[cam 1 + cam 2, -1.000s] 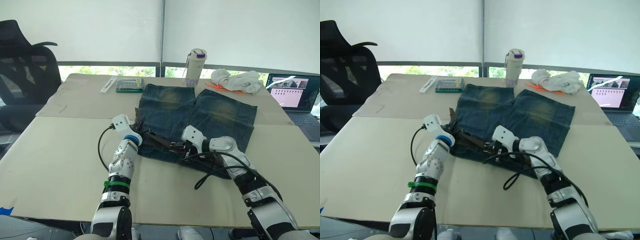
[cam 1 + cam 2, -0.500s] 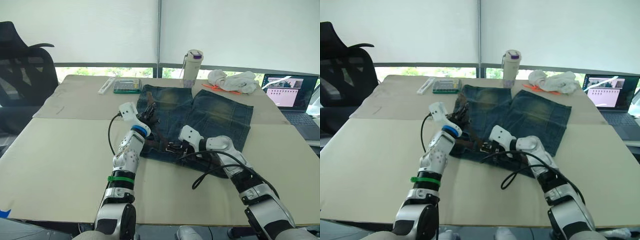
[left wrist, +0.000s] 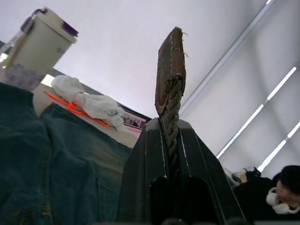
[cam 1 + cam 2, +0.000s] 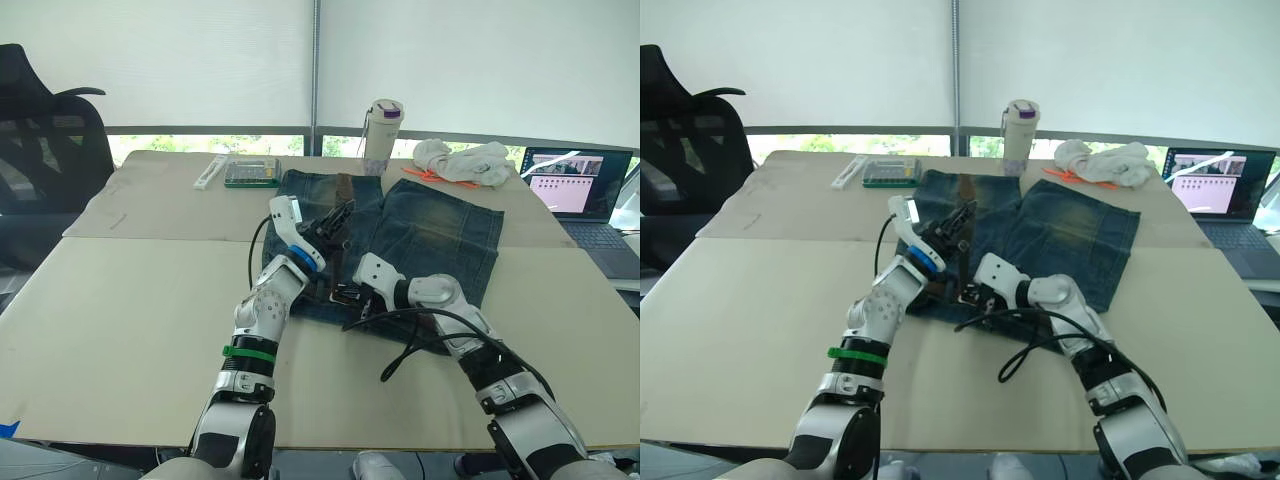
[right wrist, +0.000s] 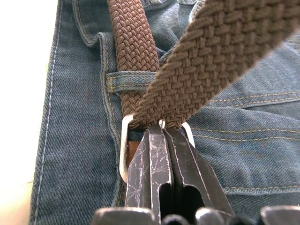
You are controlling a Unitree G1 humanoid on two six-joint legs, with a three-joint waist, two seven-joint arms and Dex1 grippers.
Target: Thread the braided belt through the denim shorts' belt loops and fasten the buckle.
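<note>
Left gripper point(image 3: 172, 140) has lifted the braided belt point(image 5: 206, 70) end higher.

Left end effector point(image 4: 338, 218) raised and clamped; right end effector point(image 4: 352, 298) low, apparently closed.

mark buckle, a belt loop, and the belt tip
buckle point(image 5: 124, 149): right wrist view, on the metal frame's side bar.
belt loop point(image 5: 117, 80): right wrist view, on the denim strip beside the strap.
belt tip point(image 3: 169, 56): left wrist view, on the leather end above the fingers.
</note>
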